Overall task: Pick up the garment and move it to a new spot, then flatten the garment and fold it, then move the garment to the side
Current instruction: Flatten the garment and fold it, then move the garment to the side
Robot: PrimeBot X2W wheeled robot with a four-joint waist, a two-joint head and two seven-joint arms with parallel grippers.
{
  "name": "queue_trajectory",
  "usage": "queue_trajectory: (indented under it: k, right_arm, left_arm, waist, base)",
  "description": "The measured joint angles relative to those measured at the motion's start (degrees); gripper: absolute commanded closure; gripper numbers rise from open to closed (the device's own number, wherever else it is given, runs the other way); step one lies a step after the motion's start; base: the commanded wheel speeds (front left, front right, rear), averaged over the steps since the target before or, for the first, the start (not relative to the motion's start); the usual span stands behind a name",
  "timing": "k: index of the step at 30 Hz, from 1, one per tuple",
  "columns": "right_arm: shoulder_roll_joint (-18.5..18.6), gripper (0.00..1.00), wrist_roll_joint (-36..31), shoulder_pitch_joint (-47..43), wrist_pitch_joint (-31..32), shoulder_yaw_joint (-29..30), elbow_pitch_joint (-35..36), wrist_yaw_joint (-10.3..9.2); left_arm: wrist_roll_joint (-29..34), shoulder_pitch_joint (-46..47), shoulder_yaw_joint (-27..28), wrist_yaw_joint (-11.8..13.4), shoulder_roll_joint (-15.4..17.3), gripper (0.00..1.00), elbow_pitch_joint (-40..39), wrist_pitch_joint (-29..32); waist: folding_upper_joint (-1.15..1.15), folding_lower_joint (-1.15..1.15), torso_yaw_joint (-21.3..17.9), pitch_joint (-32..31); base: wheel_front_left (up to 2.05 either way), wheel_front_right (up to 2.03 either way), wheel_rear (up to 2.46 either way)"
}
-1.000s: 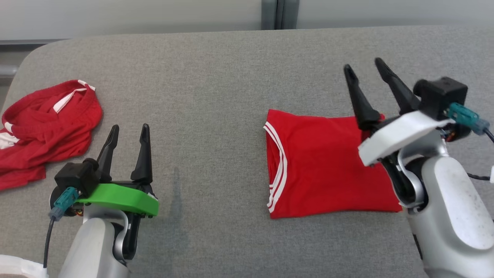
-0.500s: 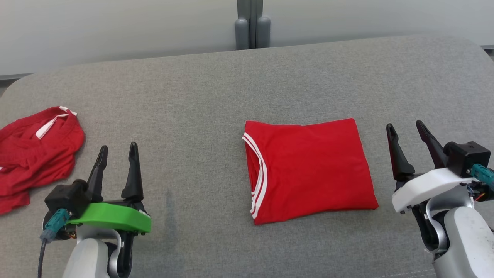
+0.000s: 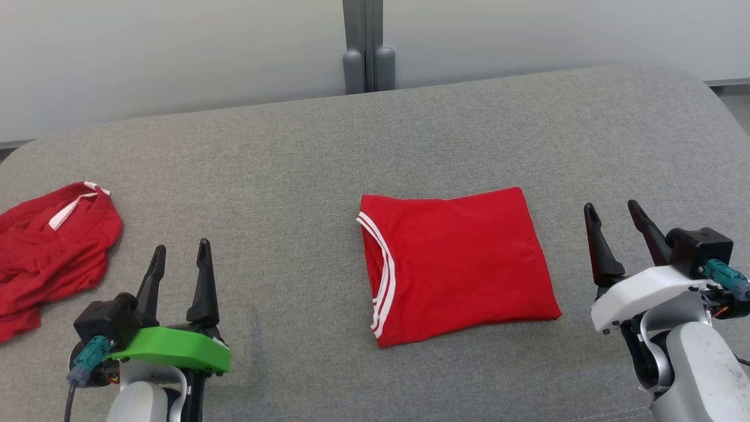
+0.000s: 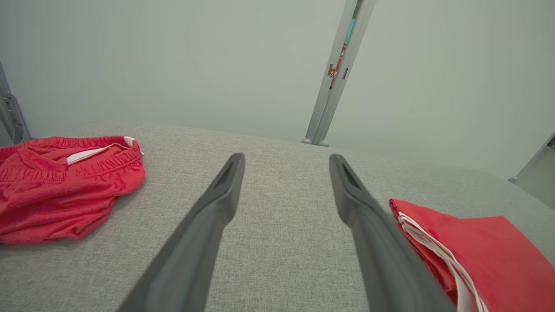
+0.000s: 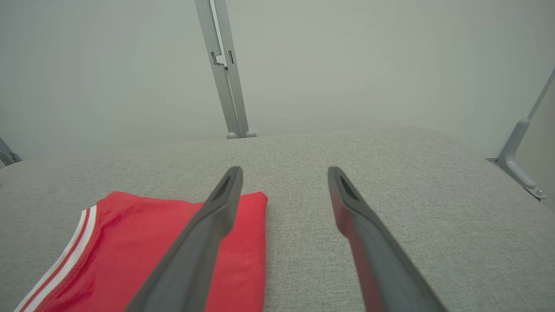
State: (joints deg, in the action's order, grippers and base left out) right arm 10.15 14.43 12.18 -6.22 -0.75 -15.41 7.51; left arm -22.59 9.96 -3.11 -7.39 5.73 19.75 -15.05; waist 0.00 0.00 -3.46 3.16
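A red garment (image 3: 457,264) with white-striped trim lies folded into a neat rectangle right of the table's middle; its trimmed edge (image 4: 433,242) shows in the left wrist view and its far corner (image 5: 143,242) in the right wrist view. My right gripper (image 3: 612,211) stands open just right of the folded garment, apart from it, with nothing between its fingers. At the lower left my left gripper (image 3: 179,249) is open and empty, well clear of the fold.
A second red garment (image 3: 50,246) lies crumpled at the table's left edge, also seen as a heap (image 4: 65,182) in the left wrist view. The grey fabric table (image 3: 281,176) ends at a pale wall with a grey post (image 3: 366,47).
The right gripper has drawn back off the folded garment to its right side, still open. The head camera has tilted up, so the whole picture shifted down. The left arm holds its pose.
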Motion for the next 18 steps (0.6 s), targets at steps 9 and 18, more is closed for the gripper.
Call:
queue_trajectory:
  k: [9, 18]
  right_arm:
    - [-0.7, 0.0, 0.9, 0.1, -0.2, -0.5, -1.1, 0.0]
    - [-0.5, 0.0, 1.8, 4.1, 4.5, -2.1, -1.6, 0.0]
  left_arm:
    - [0.0, -0.6, 0.5, 0.0, -0.1, 0.0, -0.3, 0.0]
    - [0.0, -0.7, 1.2, 0.0, -0.1, 0.0, -1.1, 0.0]
  waist:
    - [0.0, 0.0, -0.2, 0.0]
    - [0.0, 0.0, -0.4, 1.1]
  base:
    - [0.0, 0.0, 0.0]
    - [0.0, 0.0, 0.0]
